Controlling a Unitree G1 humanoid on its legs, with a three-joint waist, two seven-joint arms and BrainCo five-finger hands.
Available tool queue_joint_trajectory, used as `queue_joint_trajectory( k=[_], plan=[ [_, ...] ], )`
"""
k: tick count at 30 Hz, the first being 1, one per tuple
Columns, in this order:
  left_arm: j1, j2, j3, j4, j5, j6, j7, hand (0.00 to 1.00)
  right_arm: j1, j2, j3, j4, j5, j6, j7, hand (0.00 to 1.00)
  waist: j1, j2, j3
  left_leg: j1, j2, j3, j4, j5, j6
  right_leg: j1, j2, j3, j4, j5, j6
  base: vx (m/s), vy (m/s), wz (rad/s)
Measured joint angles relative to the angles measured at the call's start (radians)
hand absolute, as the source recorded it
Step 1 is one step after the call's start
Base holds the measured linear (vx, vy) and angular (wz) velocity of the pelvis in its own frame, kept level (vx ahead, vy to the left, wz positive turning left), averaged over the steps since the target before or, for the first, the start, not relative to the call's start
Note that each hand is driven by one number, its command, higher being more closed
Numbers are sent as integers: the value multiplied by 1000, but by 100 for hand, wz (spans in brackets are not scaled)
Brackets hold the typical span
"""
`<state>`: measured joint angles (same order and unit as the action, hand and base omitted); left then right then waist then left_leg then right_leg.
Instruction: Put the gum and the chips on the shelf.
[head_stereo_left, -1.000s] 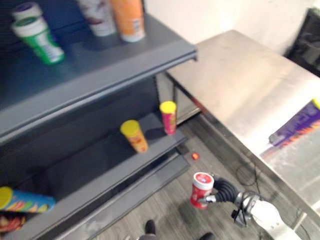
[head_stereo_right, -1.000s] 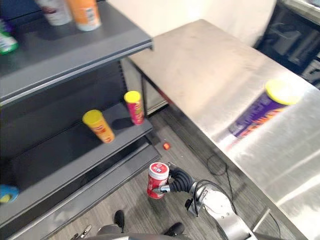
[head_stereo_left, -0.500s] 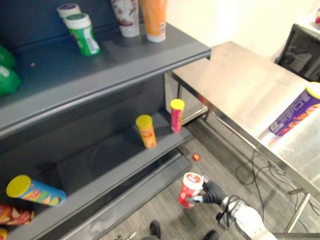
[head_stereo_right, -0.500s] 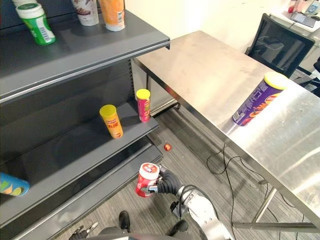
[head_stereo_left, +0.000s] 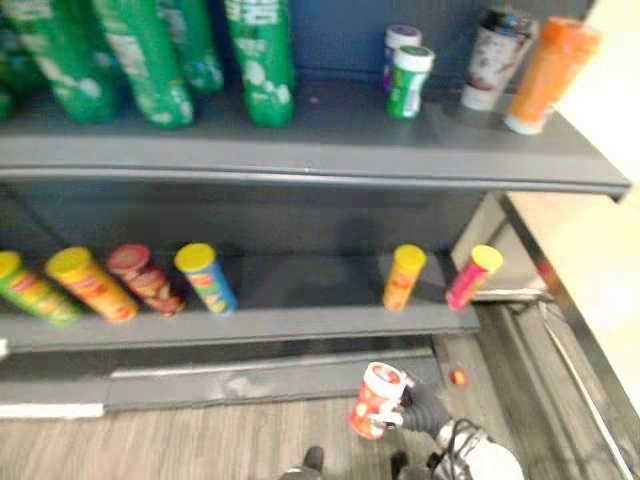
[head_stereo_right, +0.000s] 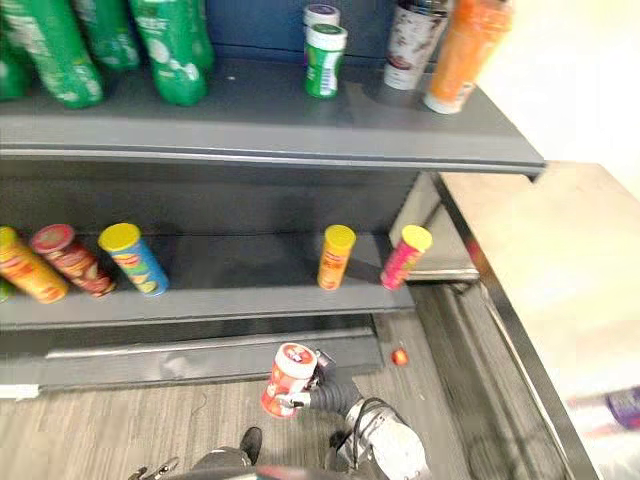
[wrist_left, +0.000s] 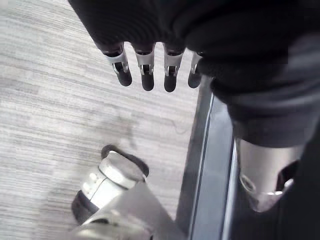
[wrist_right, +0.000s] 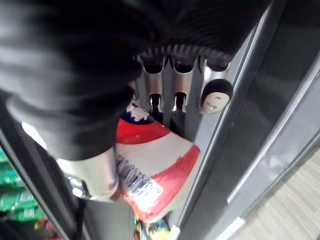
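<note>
My right hand (head_stereo_right: 335, 388) hangs low over the floor in front of the shelf unit, shut on a red gum bottle with a white lid (head_stereo_left: 375, 400). In the right wrist view its fingers (wrist_right: 172, 100) curl round the red and white bottle (wrist_right: 155, 170), with the lower shelf's edge close behind. A green gum bottle with a white lid (head_stereo_left: 410, 82) stands on the upper shelf (head_stereo_left: 330, 165), and a second bottle with a purplish lid stands just behind it. My left hand (wrist_left: 145, 70) hangs above the wood floor with relaxed fingers, holding nothing.
The lower shelf (head_stereo_left: 300, 320) holds several chips cans, among them an orange one (head_stereo_left: 403, 277) and a pink one (head_stereo_left: 472, 277). Green bottles (head_stereo_left: 150, 60), a white cup and an orange cup (head_stereo_left: 545, 70) stand on the upper shelf. A small red ball (head_stereo_left: 458, 377) lies on the floor. A steel table (head_stereo_right: 560, 260) stands at the right.
The camera has swung left to face the shelf, so the steel table has slid off to the right. My right hand still holds the red bottle low before the shelf.
</note>
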<state>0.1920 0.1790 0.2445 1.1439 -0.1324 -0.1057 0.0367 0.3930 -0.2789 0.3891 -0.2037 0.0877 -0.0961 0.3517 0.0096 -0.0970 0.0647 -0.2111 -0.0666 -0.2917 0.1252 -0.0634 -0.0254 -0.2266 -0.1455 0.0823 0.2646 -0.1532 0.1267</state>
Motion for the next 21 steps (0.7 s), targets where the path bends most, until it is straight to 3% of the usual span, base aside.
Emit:
queue_joint_trajectory(
  k=[3, 7, 12, 15, 19, 21],
  plan=[
    [-12, -20, -4, 0, 0, 2, -2, 0, -24, -18, -41, -23, 3, -1, -7, 100, 9, 43, -13, -38, 79, -25, -111, 85, -69, -47, 45, -87, -22, 6, -26, 47, -257, 61],
    [-32, -39, -26, 0, -1, 7, 1, 0, -22, -18, -99, -25, 11, 0, -42, 100, -6, 48, -12, -40, 141, -22, -204, 168, -96, -44, 72, -182, -23, 12, -54, 81, -177, 52],
    [-56, -38, -52, -22, 9, 4, 1, 0, -29, -18, -112, -35, 9, -1, -42, 100, -7, 50, -12, -14, 149, 18, -219, 168, -95, 2, 75, -169, -79, 22, -49, 92, -23, 0],
    [-73, -38, -56, -31, 22, 2, 0, 0, -35, -55, -171, -168, 9, -1, -43, 100, -6, 52, -15, -15, 153, 57, -225, 149, -96, 10, 81, -138, -129, 48, -45, 16, 43, -34],
    [-83, -33, -62, -31, 29, -1, -5, 0, -116, -197, -410, -350, 54, -31, -60, 100, -16, 46, -29, -1, 153, 91, -226, 145, -86, 25, 81, -109, -168, 76, -40, 32, 28, -21],
    [-76, -31, -62, -27, 29, -1, -14, 0, -169, -273, -533, -410, 143, -58, -63, 100, -35, 43, -49, 10, 153, 94, -226, 145, -86, 40, 81, -105, -178, 77, -40, 61, -4, -6]
  ],
)
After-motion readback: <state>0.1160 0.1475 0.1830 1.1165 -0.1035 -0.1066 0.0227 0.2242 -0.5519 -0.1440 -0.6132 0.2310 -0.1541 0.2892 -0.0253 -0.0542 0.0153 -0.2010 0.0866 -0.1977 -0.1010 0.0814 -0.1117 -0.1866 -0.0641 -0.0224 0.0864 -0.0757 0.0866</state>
